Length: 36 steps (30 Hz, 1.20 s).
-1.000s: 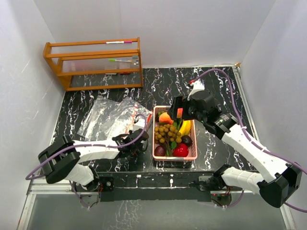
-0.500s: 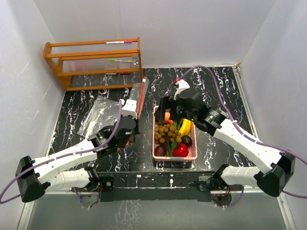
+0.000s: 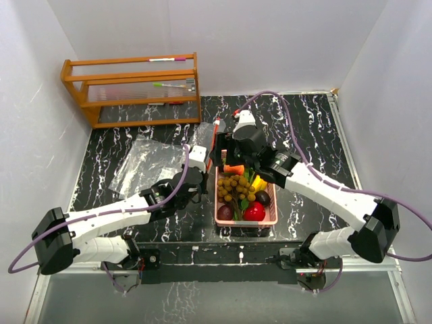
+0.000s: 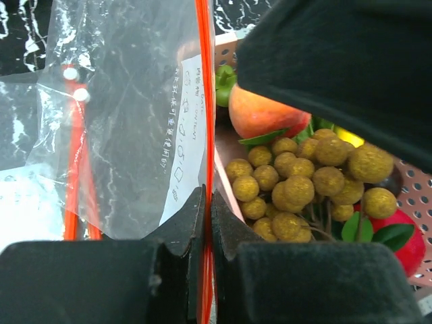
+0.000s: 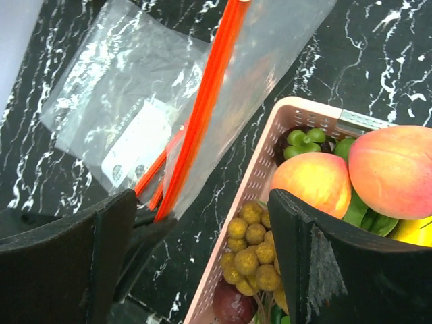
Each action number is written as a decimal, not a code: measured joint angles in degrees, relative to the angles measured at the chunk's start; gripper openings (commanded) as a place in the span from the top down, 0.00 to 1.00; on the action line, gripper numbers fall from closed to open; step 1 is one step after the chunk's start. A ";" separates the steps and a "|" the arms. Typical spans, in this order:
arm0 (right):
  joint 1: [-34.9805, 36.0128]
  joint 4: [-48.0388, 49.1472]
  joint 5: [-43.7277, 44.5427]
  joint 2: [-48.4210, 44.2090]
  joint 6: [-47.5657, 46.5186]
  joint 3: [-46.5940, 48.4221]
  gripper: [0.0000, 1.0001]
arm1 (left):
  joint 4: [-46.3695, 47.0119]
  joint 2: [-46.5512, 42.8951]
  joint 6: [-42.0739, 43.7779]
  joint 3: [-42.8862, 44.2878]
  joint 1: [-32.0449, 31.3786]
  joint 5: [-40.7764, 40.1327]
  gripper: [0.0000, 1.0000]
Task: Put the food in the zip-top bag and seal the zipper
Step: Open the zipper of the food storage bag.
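Observation:
My left gripper (image 3: 204, 173) is shut on the orange zipper strip (image 4: 205, 101) of a clear zip-top bag (image 4: 128, 115) and holds it upright just left of the pink basket (image 3: 246, 222). The basket holds a tan longan bunch (image 3: 235, 188), orange-red round fruits (image 5: 314, 182), a banana (image 3: 259, 182), a red fruit (image 3: 254, 212) and dark purple fruits (image 3: 225, 212). My right gripper (image 3: 223, 154) is open and empty. It hovers above the basket's far left corner, with the bag's zipper (image 5: 202, 101) and the longans (image 5: 253, 250) between its fingers (image 5: 351, 270).
A second clear bag (image 3: 145, 162) lies flat on the black marble table to the left. A wooden rack (image 3: 135, 88) stands at the back left. White walls close in both sides. My left gripper's tip (image 5: 145, 233) shows in the right wrist view.
My left gripper has lifted the bag off the table and carried it right, up to the basket. My right gripper has moved left, close to the bag.

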 measured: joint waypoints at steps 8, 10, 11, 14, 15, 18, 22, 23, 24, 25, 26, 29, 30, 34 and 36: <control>-0.02 2.16 3.89 1.84 0.94 -1.55 0.29 | 1.22 0.26 -0.52 0.00 -0.70 1.62 1.00; -0.02 2.60 4.76 2.32 1.01 -1.53 0.29 | 1.27 0.26 -0.55 0.00 -0.72 1.75 1.00; -0.02 2.91 5.11 2.62 1.01 -1.53 0.30 | 1.25 0.26 -0.55 0.00 -0.74 1.79 1.00; -0.02 3.56 6.12 3.91 0.98 -1.53 0.31 | 1.25 0.26 -0.57 0.00 -0.81 1.81 1.00; -0.04 3.61 6.43 4.33 0.98 -1.53 0.31 | 1.22 0.26 -0.57 0.00 -0.83 1.81 1.00; -0.35 3.61 7.08 5.60 0.94 -1.53 0.32 | 1.20 0.17 -0.68 0.00 -0.87 1.84 1.00; -0.96 3.80 7.78 5.81 0.94 -1.53 0.32 | 1.18 -0.02 -0.72 0.00 -0.96 1.81 1.00; -1.16 3.96 7.91 5.81 0.94 -1.53 0.32 | 1.16 -0.07 -0.74 0.00 -0.96 1.81 1.00; -1.40 4.02 7.98 5.81 0.94 -1.55 0.32 | 1.16 -0.11 -0.74 -0.02 -0.96 1.81 1.00; -1.64 4.09 8.11 5.79 0.94 -1.57 0.32 | 1.16 -0.17 -0.72 -0.04 -0.96 1.81 1.00; -1.90 4.28 8.15 5.75 0.96 -1.66 0.32 | 1.14 -0.28 -0.72 -0.15 -0.96 1.81 1.00; -2.36 4.68 8.15 5.20 0.98 -2.51 0.32 | 1.16 -0.55 -0.72 -0.55 -0.96 1.77 1.00; -2.54 4.83 8.13 4.90 1.01 -2.86 0.32 | 1.14 -0.57 -0.72 -0.74 -0.96 1.75 1.00; -2.95 4.76 8.11 3.72 1.03 -3.26 0.33 | 1.09 -0.55 -0.74 -1.03 -0.96 1.75 1.00; -3.06 4.90 7.96 2.80 1.25 -3.52 0.33 | 1.25 -0.48 -0.74 -1.03 -0.96 1.75 1.00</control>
